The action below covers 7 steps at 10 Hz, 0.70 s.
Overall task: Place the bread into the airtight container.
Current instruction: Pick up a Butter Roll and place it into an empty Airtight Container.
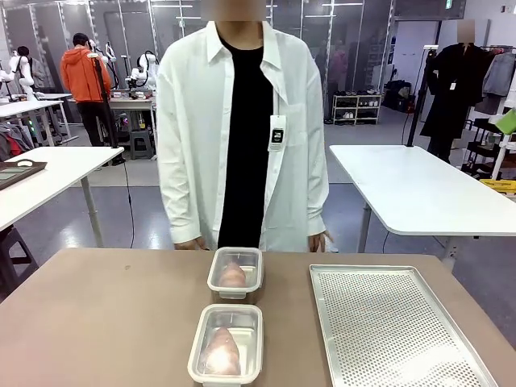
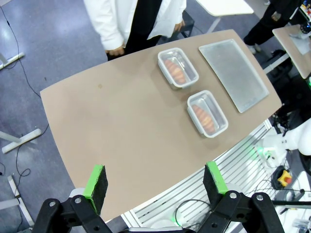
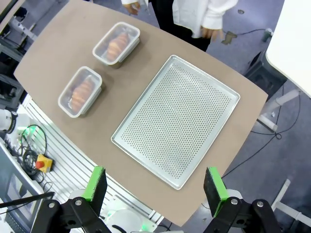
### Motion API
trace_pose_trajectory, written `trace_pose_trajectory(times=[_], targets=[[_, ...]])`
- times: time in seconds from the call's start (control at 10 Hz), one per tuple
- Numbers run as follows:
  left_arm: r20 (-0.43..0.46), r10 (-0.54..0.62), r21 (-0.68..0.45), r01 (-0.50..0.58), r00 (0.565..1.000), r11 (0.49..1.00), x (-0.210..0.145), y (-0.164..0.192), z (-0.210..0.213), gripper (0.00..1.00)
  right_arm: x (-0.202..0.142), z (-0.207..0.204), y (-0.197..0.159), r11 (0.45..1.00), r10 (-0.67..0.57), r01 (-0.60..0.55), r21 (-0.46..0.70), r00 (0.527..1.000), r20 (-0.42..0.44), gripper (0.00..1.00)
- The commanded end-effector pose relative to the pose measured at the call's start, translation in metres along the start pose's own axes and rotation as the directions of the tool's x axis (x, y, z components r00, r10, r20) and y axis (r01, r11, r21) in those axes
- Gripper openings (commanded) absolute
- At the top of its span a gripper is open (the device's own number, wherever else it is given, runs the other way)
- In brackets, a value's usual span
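Both grippers (image 2: 155, 187) (image 3: 155, 187) spread wide, empty — bread (image 1: 223, 351) in containers (image 1: 226, 344).

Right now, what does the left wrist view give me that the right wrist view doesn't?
Left wrist only: the left gripper, its jaws open, high over the table's bare stretch.
Right wrist only: the right gripper, jaws open.
Both: two clear containers, the near container and far container, each with bread inside, plus the person's hand at the far edge.
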<state>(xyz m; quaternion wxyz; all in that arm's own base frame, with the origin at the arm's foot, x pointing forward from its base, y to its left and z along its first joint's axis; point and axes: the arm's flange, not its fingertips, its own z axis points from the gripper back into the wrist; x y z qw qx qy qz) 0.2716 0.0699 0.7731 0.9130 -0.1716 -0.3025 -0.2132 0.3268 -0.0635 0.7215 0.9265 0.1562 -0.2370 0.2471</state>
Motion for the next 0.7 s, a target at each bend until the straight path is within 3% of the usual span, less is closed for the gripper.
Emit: trace_pose_trajectory(times=[0.0,0.6], targets=[[0.001,-0.020,-0.016,0.020,1.000,1.000,-0.0002,-0.0002,0.0006,1.00,0.0012,0.0013,-0.0002,1.000,0.004,-0.004,-0.006,1.000,-0.009,1.00],[0.001,-0.020,-0.016,0.020,1.000,1.000,-0.0002,-0.0002,0.0006,1.00,0.0012,0.0013,-0.0002,1.000,0.004,-0.004,-0.006,1.000,-0.009,1.00]])
